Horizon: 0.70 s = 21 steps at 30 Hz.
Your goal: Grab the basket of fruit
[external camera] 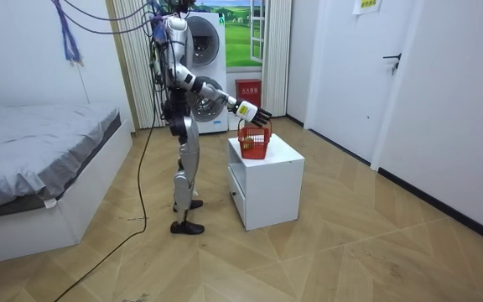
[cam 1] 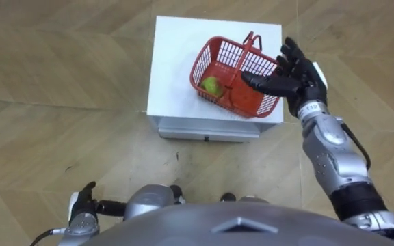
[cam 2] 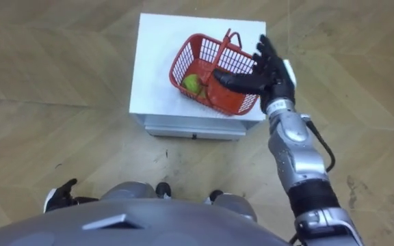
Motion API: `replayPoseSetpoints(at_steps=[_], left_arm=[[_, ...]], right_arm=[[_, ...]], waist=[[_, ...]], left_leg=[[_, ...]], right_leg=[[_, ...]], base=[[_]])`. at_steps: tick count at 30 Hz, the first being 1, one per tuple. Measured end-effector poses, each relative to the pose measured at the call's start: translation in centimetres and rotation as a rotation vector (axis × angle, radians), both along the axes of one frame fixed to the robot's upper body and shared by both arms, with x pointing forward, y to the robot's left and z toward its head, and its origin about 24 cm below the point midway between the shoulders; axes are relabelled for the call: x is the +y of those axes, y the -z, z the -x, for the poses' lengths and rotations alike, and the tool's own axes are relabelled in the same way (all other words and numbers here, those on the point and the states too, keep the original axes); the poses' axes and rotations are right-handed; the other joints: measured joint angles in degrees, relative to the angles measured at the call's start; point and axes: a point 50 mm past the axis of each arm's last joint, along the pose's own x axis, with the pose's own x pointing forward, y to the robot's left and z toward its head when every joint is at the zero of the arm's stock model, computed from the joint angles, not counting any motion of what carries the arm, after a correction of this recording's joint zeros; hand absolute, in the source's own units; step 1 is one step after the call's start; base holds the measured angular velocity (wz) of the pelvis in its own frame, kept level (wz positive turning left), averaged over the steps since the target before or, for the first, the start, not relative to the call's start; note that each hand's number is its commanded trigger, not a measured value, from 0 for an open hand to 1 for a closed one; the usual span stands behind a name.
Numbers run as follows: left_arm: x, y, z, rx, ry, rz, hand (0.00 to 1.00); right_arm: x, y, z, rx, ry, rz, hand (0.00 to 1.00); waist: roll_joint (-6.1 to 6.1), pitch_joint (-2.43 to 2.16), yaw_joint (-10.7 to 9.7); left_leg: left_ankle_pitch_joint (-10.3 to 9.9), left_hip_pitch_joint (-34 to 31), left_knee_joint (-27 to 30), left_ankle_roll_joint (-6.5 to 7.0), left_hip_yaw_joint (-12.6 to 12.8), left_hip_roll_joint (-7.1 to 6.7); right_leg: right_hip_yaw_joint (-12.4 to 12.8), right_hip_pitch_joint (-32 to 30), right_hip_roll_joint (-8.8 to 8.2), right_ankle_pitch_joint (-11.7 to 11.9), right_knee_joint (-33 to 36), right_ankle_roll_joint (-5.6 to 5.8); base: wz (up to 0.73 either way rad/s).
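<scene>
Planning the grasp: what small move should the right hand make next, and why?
Probably shift the right hand left to the handle and curl round it: the hand is open over the basket, holding nothing, and the handle stands upright beside it.

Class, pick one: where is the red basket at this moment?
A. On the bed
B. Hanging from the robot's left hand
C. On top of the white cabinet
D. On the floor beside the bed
C: the red basket stands on the white cabinet with a green fruit inside. The right hand is open at its rim and has not yet lifted it.
</scene>
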Motion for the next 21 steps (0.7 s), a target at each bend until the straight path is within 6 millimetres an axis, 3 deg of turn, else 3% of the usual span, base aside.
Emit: replayPoseSetpoints(at_steps=[4,11,14,18,21], left_arm=[[0.0,0.0,0.0,-0.002,0.002,0.000,0.00],[-0.1,-0.1,-0.4,-0.018,0.023,-0.007,0.00],[0.1,-0.1,0.3,-0.010,-0.006,-0.007,0.00],[0.5,-0.1,1.7,0.017,-0.033,-0.015,0.00],[0.5,-0.1,2.0,0.022,-0.042,-0.018,0.00]], right_arm=[[-1.3,-0.1,0.3,0.001,0.074,0.015,0.00],[-1.7,0.2,0.9,0.006,0.093,0.023,0.00],[-2.6,0.3,1.5,0.019,0.144,0.052,0.00],[-4.2,0.1,2.0,0.021,0.250,0.113,0.00],[-5.3,1.1,3.4,0.066,0.327,0.143,0.00]], waist=[[0.14,-0.11,-0.89],[0.42,-0.22,-1.11],[0.98,-0.67,-1.34],[1.64,-0.51,-2.96],[1.71,-0.38,-3.94]], left_leg=[[0.00,0.97,-0.43,0.00,0.35,0.00],[0.00,1.51,-0.70,0.00,1.23,0.04],[0.00,2.09,-1.19,0.00,1.55,0.00],[0.00,3.53,-1.85,0.00,1.53,0.01],[-0.05,4.19,-2.04,-0.05,1.27,0.04]], right_leg=[[0.54,0.53,0.06,0.00,-0.01,0.00],[1.23,0.52,0.06,0.00,-0.02,0.00],[1.69,0.78,0.08,0.00,0.00,0.00],[1.69,1.92,0.14,-0.02,-0.07,0.03],[1.51,2.68,0.23,-0.03,-0.11,0.04]], base=[[-0.06],[-0.07],[-0.04],[0.00],[0.03]])
